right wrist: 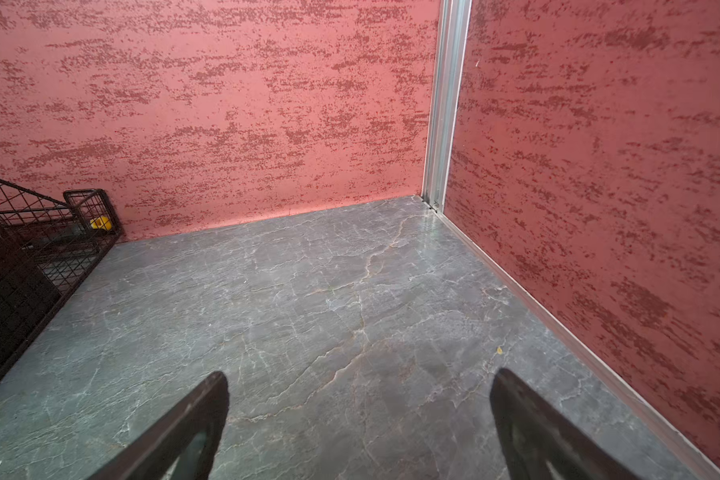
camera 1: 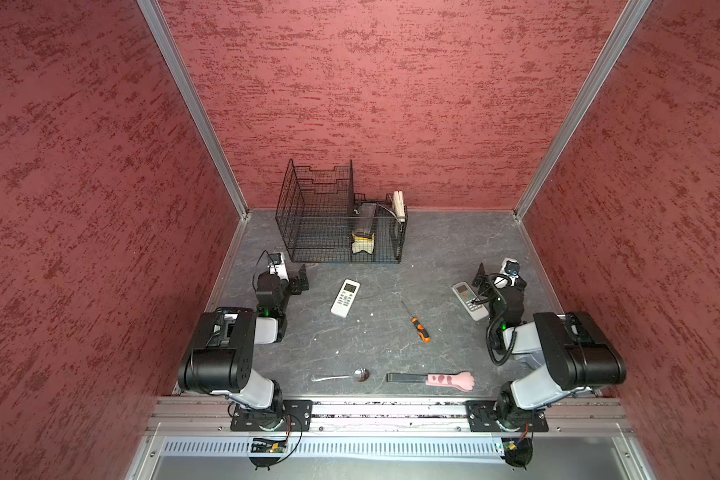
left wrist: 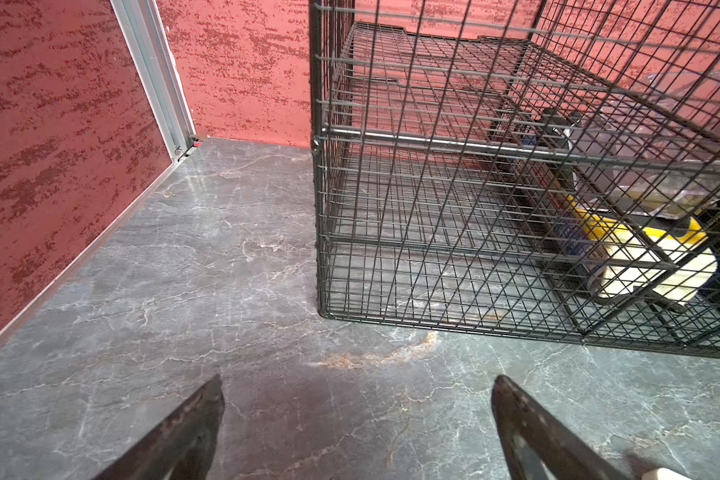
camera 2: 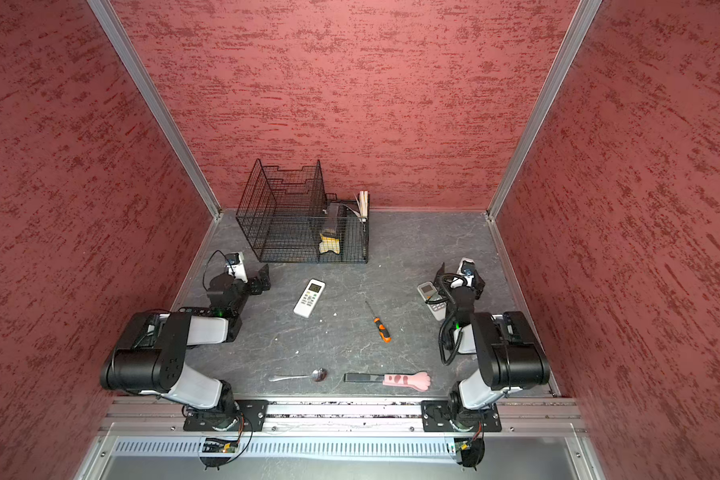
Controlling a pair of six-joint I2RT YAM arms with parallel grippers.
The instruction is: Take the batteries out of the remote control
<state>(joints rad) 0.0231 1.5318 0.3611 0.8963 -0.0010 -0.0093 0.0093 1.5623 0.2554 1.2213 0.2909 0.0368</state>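
A white remote control (camera 1: 345, 298) (camera 2: 309, 298) lies face up in the middle of the grey table, display toward the back. A second, greyer remote control (camera 1: 466, 297) (camera 2: 430, 296) lies on the right, partly covered by the right arm and its cable. No batteries show in any view. My left gripper (camera 1: 285, 272) (left wrist: 356, 386) is open over bare table left of the white remote, facing the back-left corner. My right gripper (camera 1: 500, 276) (right wrist: 358, 382) is open and empty beside the greyer remote, facing the back-right corner.
A black wire cage (camera 1: 308, 232) (left wrist: 433, 208) stands at the back with a clear container and a yellow-white item inside. An orange-and-black screwdriver (camera 1: 417, 324) lies right of centre. A spoon (camera 1: 346, 376) and a pink paw-shaped tool (camera 1: 437, 380) lie near the front edge.
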